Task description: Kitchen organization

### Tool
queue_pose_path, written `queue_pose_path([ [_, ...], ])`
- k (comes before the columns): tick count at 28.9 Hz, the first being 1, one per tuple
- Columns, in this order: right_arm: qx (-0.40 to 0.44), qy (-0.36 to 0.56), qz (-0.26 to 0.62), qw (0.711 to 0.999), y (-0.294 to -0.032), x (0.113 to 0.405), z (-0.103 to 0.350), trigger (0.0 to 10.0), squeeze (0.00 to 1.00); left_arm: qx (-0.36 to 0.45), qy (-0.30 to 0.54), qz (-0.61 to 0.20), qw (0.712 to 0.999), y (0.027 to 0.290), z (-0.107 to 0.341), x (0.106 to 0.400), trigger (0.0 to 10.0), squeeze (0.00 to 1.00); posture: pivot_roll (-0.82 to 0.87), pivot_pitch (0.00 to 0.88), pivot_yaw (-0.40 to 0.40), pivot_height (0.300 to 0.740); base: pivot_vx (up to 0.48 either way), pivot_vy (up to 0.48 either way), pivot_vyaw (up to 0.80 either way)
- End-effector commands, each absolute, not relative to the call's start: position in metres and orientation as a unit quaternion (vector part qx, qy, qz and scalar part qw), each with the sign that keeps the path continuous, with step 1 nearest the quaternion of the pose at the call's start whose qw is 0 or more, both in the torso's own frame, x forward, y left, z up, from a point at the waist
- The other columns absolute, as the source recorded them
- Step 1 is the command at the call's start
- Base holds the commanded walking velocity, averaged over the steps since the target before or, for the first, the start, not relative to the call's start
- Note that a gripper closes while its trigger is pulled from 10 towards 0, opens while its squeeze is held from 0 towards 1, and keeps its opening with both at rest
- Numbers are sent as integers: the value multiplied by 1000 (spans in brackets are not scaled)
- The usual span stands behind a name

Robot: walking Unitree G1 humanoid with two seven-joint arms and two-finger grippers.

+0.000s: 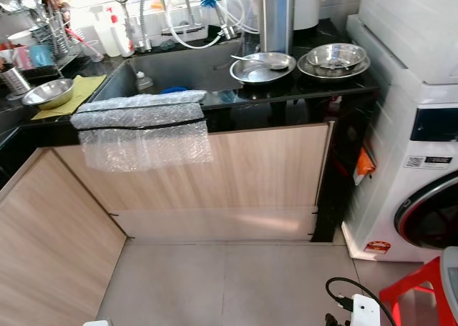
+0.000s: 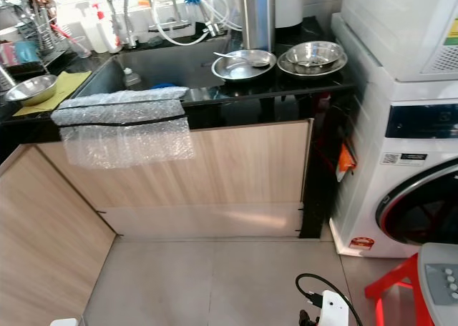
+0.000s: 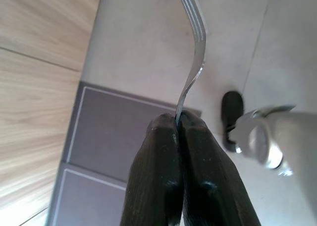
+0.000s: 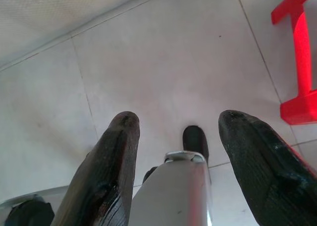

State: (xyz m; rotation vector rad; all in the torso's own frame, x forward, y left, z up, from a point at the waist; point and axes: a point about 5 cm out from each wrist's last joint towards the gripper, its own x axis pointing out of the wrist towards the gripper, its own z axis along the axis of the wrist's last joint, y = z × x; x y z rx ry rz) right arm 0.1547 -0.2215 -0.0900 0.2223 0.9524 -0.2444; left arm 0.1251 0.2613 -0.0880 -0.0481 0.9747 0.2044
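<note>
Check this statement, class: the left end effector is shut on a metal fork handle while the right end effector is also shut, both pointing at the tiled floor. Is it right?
Not quite. The right end effector is open: the right wrist view shows its two fingers wide apart with nothing between them. The left end effector is indeed shut on the fork handle, both over the tiled floor.
</note>
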Motion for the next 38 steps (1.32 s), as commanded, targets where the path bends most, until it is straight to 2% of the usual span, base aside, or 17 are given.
queue_pose_path([
  [1, 107, 460, -106, 875, -213, 159, -90, 10000, 0, -37, 456, 116, 881, 270, -84, 127, 10000, 0, -23, 0, 137, 740, 0, 0, 0],
  [8, 97, 434, -114, 888, -223, 170, -83, 10000, 0, -56, 448, 120, 884, 264, -85, 130, 10000, 0, -63, 0, 116, 740, 0, 0, 0],
  [11, 63, 411, -109, 903, -229, 179, -76, 10000, 0, -69, 434, 128, 889, 264, -83, 135, 10000, 0, -52, 0, 114, 740, 0, 0, 0],
  [14, 68, 401, -106, 907, -230, 186, -73, 10000, 0, -73, 407, 134, 901, 267, -78, 144, 10000, 0, -37, 0, 115, 740, 0, 0, 0],
  [16, 83, 382, -96, 916, -227, 196, -68, 10000, 0, -96, 361, 154, 915, 276, -68, 156, 10000, 0, -27, 0, 116, 740, 0, 0, 0],
  [17, 88, 367, -92, 921, -224, 202, -65, 10000, 0, -102, 339, 156, 922, 276, -61, 171, 10000, 0, -23, 0, 116, 740, 0, 0, 0],
  [19, 89, 347, -89, 929, -222, 209, -60, 10000, 0, -105, 307, 149, 934, 269, -48, 202, 10000, 0, -19, 5, 119, 740, 0, 0, 0],
  [20, 89, 347, -89, 929, -222, 209, -60, 10000, 0, -105, 307, 149, 934, 269, -48, 202, 10000, 0, -19, 5, 119, 740, 0, 0, 0],
  [21, 92, 327, -92, 936, -221, 216, -55, 10000, 0, -107, 268, 144, 946, 263, -32, 230, 10000, 0, -20, 12, 121, 740, 0, 0, 0],
  [23, 96, 317, -94, 939, -221, 219, -52, 10000, 0, -107, 249, 143, 952, 262, -25, 241, 10000, 0, -22, 18, 124, 740, 0, 0, 0],
  [27, 88, 234, -110, 962, -226, 241, -30, 10000, 0, -95, 94, 117, 984, 261, 27, 284, 10000, 0, -18, 30, 124, 740, 0, 0, 0],
  [33, 46, 90, -48, 994, -211, 273, 20, 10000, 0, -72, -45, 82, 993, 250, 79, 307, 10000, 0, -21, 29, 127, 740, 0, 0, 0],
  [37, 45, 84, -46, 994, -210, 274, 23, 10000, 0, -73, -51, 81, 993, 248, 82, 307, 10000, 0, -21, 29, 127, 740, 0, 0, 0],
  [38, 42, 39, -31, 998, -202, 285, 45, 10000, 0, -69, -80, 61, 993, 236, 96, 313, 10000, 0, -22, 22, 127, 740, 0, 0, 0],
])
